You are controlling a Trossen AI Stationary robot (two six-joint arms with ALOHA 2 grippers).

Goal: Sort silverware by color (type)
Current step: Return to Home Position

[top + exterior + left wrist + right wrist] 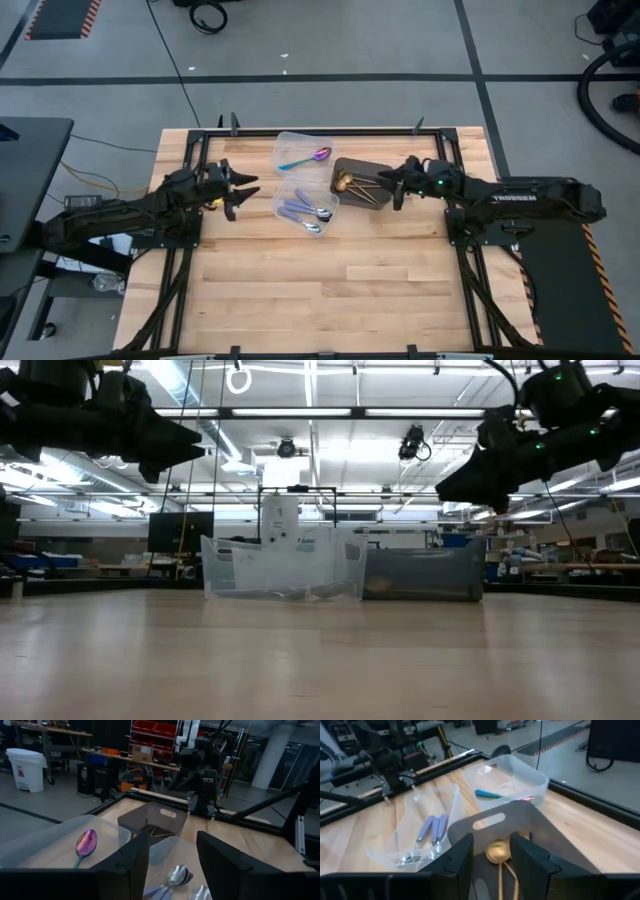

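**Silverware (496, 851) sorted into three containers, both hands empty above the counter**

Silverware lies in three groups at the middle of the counter (330, 290). The gold spoons (355, 185) rest in the dark bin (378, 170). The lavender-handled spoons (303, 211) lie in the near clear tub (285, 192). A teal-handled spoon (308, 158) with an iridescent bowl lies alone in the far clear tub (287, 142). No spoon shows loose on the wood, so the sorting looks finished and only the arms' retreat seems left.

The left hand (240, 190) hangs just beside the near clear tub, on its left, with its fingers spread and nothing between them. The right hand (392, 182) hangs at the right end of the dark bin, likewise released and empty; its wrist view looks down past parted fingers onto the gold spoon heads. The low view shows both arms raised well above the counter.

The risk from here lies in the withdrawal. Should the right hand drop or swing inward as the arm folds back, a finger could catch the bin's wall and drag it, knocking the bin against the tubs beside it or tipping gold spoons out. The clear tubs look light and thin-walled, so a brush from the left hand would probably slide the near one and mix the groups. Pulling each arm back and away from the containers, without dipping, would likely avoid both.
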